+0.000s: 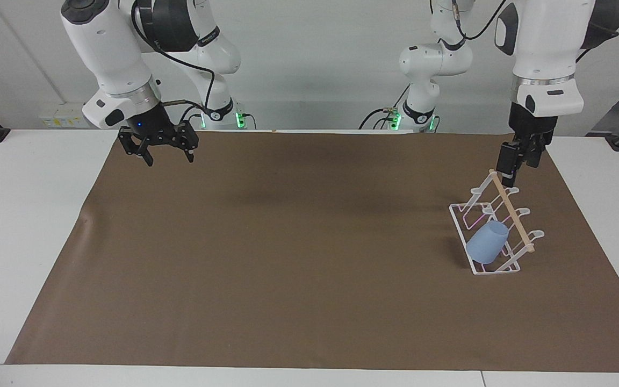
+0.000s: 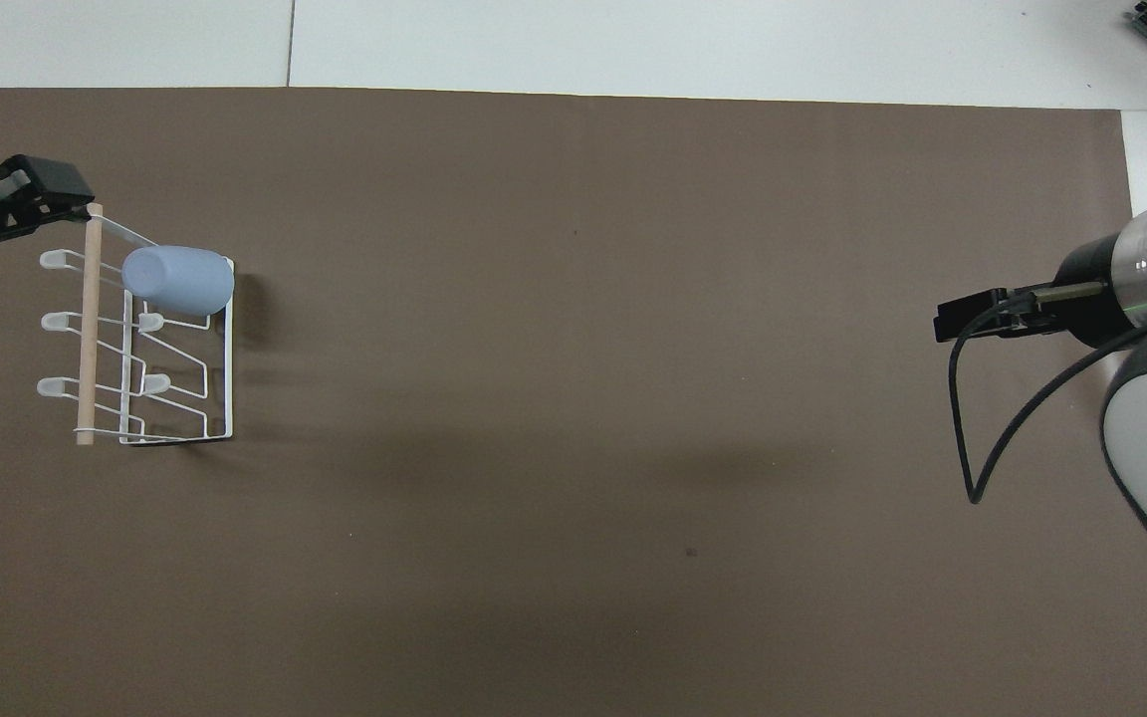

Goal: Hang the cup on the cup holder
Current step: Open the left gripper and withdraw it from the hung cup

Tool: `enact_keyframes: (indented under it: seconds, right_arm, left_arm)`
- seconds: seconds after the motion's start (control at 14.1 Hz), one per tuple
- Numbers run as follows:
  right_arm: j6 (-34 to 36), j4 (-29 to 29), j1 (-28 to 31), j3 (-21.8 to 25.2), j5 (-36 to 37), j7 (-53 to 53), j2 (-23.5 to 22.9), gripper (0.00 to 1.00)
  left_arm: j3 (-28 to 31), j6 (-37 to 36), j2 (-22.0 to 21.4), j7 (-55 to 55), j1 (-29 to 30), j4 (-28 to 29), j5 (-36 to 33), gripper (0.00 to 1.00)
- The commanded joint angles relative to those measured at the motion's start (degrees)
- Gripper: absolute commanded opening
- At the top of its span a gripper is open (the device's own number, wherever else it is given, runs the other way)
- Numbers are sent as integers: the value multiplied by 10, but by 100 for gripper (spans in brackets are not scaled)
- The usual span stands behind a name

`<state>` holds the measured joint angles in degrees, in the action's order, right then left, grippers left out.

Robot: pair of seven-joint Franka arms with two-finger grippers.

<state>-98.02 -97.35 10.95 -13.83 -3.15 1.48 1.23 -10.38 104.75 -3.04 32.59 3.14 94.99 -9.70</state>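
The light-blue cup (image 1: 488, 243) hangs mouth-down and tilted on a prong of the white wire cup holder (image 1: 495, 272), at the holder's end farther from the robots. It also shows in the overhead view (image 2: 178, 278), on the holder (image 2: 228, 378) beside the wooden dowel (image 2: 89, 329). My left gripper (image 1: 515, 171) is open and empty, raised above the dowel (image 1: 511, 210) and clear of the cup; it shows in the overhead view (image 2: 46, 194) too. My right gripper (image 1: 170, 157) is open and empty, and the right arm waits over the mat's edge near its base (image 2: 967, 321).
A brown mat (image 1: 288, 258) covers most of the white table (image 1: 30, 215). The cup holder stands on it toward the left arm's end. A black cable (image 2: 962, 428) hangs from the right wrist.
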Motion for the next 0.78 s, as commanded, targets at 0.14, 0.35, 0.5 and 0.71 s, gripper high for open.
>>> enact_keyframes:
  seconds: [0.14,0.35,0.5,0.71]
  right_arm:
    - [1,-4,10,-5,-12,11,4,100]
    - [1,-4,10,-5,-12,11,4,100]
    - [1,-4,10,-5,-12,11,4,100]
    - [1,-4,10,-5,-12,11,4,100]
  left_arm:
    - [4,-108,-27,-234,7,6,23,100]
    - [9,-133,-35,-348,27,11,61,100]
    - [9,-127,-36,-352,27,12,83,100]
    - [8,-119,-36,-351,27,15,98,100]
